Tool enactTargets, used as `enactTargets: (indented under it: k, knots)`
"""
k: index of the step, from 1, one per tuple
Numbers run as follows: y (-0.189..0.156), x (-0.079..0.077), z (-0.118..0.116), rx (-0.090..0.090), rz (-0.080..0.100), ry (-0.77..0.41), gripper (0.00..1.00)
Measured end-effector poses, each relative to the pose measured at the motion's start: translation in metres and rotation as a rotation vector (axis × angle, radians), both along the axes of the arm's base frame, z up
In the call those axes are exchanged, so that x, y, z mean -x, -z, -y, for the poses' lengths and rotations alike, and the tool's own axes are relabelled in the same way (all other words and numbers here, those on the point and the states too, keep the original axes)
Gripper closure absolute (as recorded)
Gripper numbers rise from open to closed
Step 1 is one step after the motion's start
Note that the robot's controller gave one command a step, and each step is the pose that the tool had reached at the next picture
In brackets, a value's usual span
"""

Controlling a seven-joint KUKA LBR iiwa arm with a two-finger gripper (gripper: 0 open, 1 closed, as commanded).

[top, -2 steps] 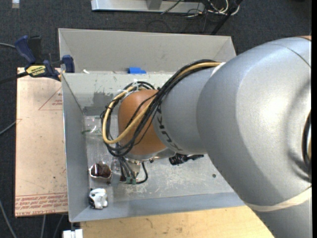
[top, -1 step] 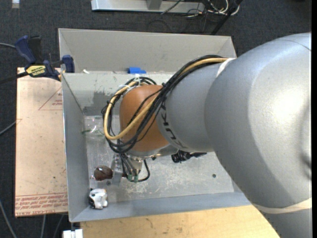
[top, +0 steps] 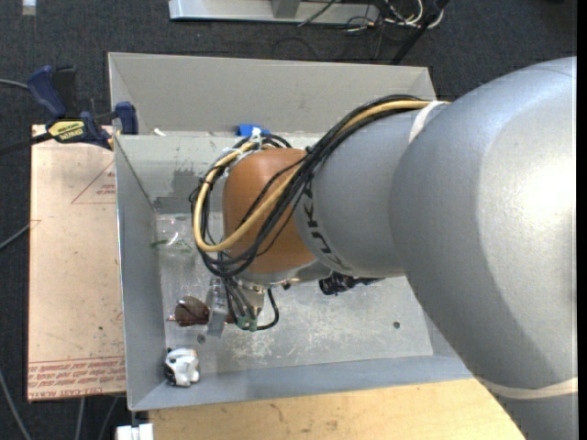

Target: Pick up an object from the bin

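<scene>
Gripper (top: pixel 220 317) low over bin (top: pixel 367 335) floor, near-left area | grip state: cannot tell (tip crowded by the arm's cables) | nearest item: dark brown lump (top: pixel 190 313) just left of gripper, contact undetermined | small white object (top: pixel 182 367) in near-left corner, apart | clear wrapper (top: pixel 170 232) farther back by left wall

White object in bin's (top: pixel 138 273) near-left corner; scrap (top: pixel 191 313) behind.

The arm (top: pixel 459 227) enters from the right, angled down. Cables (top: pixel 204 211) loop over its orange wrist cover (top: pixel 261 195). The tool (top: pixel 220 317) sits low.
</scene>
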State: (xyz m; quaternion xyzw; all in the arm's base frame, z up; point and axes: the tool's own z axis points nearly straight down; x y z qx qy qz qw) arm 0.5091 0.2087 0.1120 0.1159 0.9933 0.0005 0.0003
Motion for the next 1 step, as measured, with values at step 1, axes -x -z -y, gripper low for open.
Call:
enactTargets:
  k: [1]
  knots:
    - [-0.0104, 0.0003, 0.0, -0.001, 0.001, 0.0, 1.0]
